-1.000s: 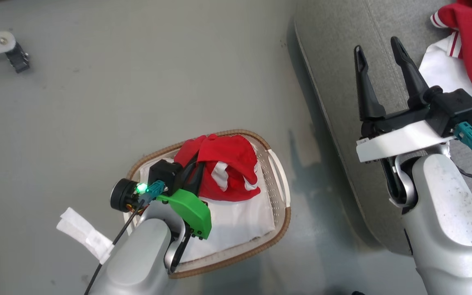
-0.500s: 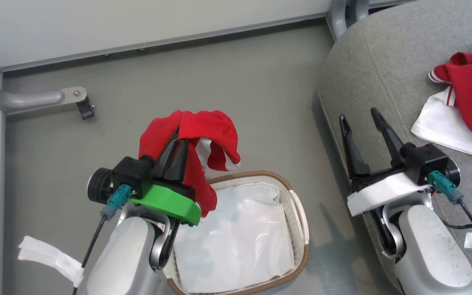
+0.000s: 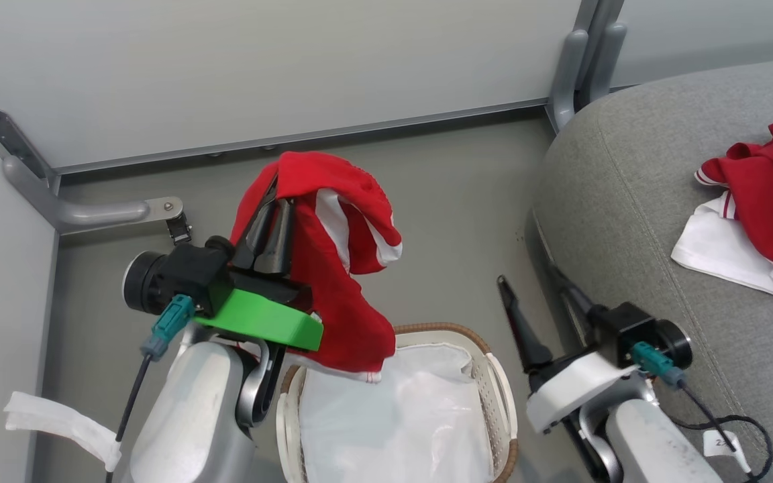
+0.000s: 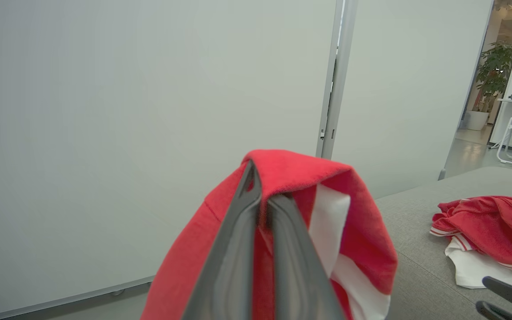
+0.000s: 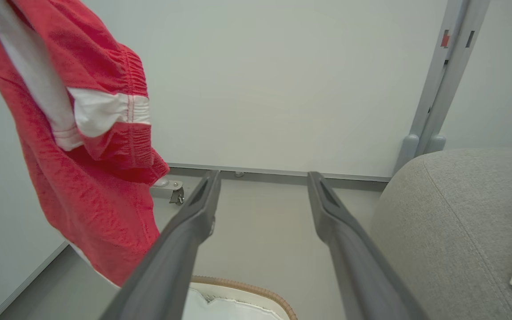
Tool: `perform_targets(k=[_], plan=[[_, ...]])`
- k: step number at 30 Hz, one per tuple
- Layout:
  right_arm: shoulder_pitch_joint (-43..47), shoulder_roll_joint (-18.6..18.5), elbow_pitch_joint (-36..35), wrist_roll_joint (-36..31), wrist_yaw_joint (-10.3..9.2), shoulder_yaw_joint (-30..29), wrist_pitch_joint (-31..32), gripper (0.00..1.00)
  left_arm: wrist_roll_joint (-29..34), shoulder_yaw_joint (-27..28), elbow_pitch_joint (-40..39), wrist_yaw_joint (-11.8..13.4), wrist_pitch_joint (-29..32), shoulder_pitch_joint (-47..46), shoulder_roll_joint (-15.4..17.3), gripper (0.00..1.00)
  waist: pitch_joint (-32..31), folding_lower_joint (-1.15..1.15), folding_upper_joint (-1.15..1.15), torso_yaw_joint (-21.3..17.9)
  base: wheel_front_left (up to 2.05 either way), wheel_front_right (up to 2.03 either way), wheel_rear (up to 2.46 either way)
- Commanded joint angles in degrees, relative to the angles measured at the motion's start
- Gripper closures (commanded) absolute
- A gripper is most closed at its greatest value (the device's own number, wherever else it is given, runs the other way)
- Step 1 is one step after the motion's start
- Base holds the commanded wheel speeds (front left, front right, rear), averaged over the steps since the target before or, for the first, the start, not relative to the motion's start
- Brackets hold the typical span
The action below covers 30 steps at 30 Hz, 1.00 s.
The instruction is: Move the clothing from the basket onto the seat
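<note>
The left gripper (image 3: 278, 198) is pinching a fold of the red garment (image 3: 336, 288) between its jaws, which are pressed nearly together. The garment is hanging in the air above the basket (image 3: 497, 382), its hem over the white liner (image 3: 393, 416). The right gripper (image 3: 527, 276) is hovering with jaws wide apart, holding nothing, between the basket and the grey seat (image 3: 635, 221), where 1 more red and white pile (image 3: 769, 194) is lying
</note>
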Motion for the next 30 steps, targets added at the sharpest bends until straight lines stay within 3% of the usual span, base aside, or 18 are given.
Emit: perform_targets(k=[1, 7, 11, 23, 26, 30], plan=[[0.1, 0.0, 0.4, -0.3, -0.08, 2.2, -0.1, 0.00, 0.0, -0.5, -0.3, -0.3, 0.0, -0.7, 0.1, 1.00, -0.1, 0.01, 0.35, 0.6, 0.00, 0.00, 0.00], [-3.6, 0.4, 1.4, 2.9, -0.08, 14.8, -0.1, 0.00, -1.7, -4.3, -1.2, -0.3, 0.0, -1.6, 0.1, 1.00, -0.1, 0.01, 0.35, 2.5, 0.00, 0.00, 0.00], [-7.5, 0.5, 2.6, 4.5, -0.08, 19.4, -0.1, 0.00, -3.2, -7.5, -1.5, 0.1, 0.0, -1.8, 0.1, 1.00, -0.1, 0.01, 0.35, 3.9, 0.00, 0.00, 0.00], [-13.0, 0.8, 8.0, 3.6, -0.08, 20.4, -0.1, 0.00, -7.6, -16.4, -2.3, 1.6, 0.0, -2.7, 0.1, 1.00, -1.0, 0.01, 0.35, 8.4, 0.00, 0.00, 0.00], [-13.3, 0.7, 9.4, 4.8, -0.08, 20.3, -0.1, 1.00, -8.2, -17.9, -2.7, 1.9, 0.0, -2.9, 0.1, 1.00, -0.9, 0.01, 0.35, 8.9, 0.00, 0.00, 0.00], [-13.7, 0.7, 10.1, 6.1, -0.08, 20.7, -0.1, 1.00, -9.2, -19.1, -2.9, 2.3, 0.0, -2.9, 0.1, 1.00, -0.8, 0.01, 0.35, 9.3, 0.00, 0.00, 0.00]])
